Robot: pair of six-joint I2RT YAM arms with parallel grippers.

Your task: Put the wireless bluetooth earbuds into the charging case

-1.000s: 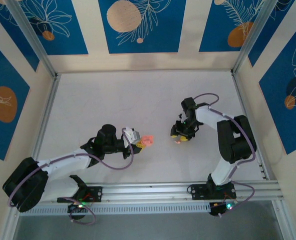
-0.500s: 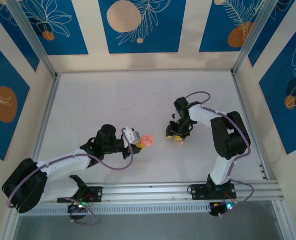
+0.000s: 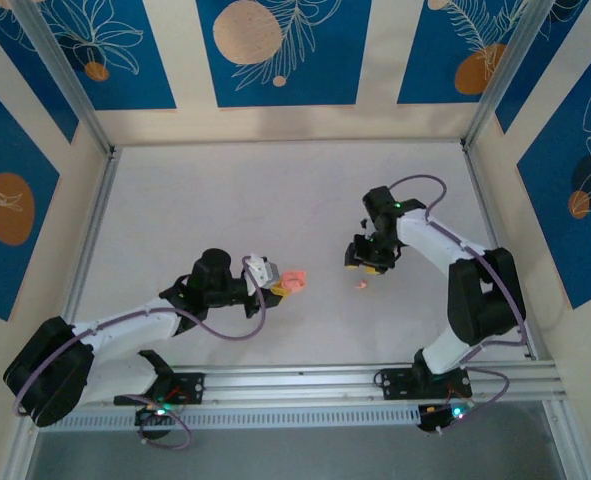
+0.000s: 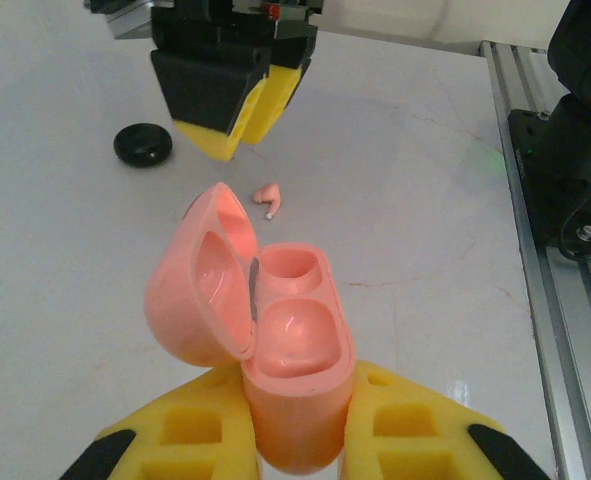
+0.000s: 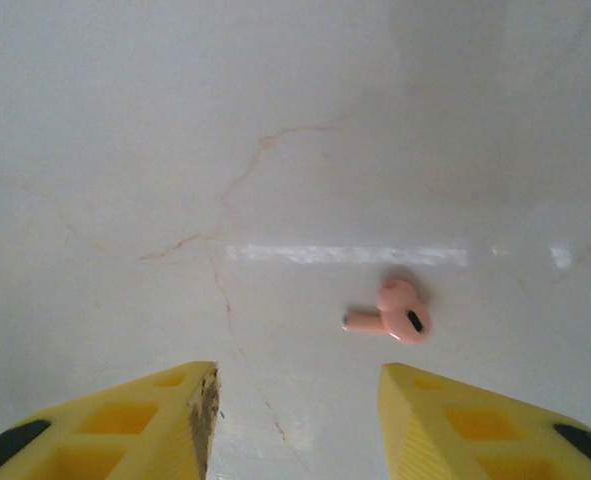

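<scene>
Technician: Position of the earbud, and state of both grippers?

Supervisor: One pink earbud lies flat on the table, just beyond the tips of the right gripper and slightly right of its centreline. That gripper's jaws are spread and hold nothing. The left gripper pinches the base of the charging case. The lid is hinged open and both wells are empty. The case is near the earbud but apart from it.

Technician: Orientation?

Supervisor: The long axis runs across the right wrist view, with the bud to the right and the stem pointing left. That is roughly along the jaws' closing line.

Technician: Procedure for the pick?

Supervisor: Centre the gap over the earbud first. Turning the wrist so the pads close across the bud, not end to end, likely gives a firmer hold. Descend slowly. A part this small may skid or flip if one pad arrives first.
</scene>
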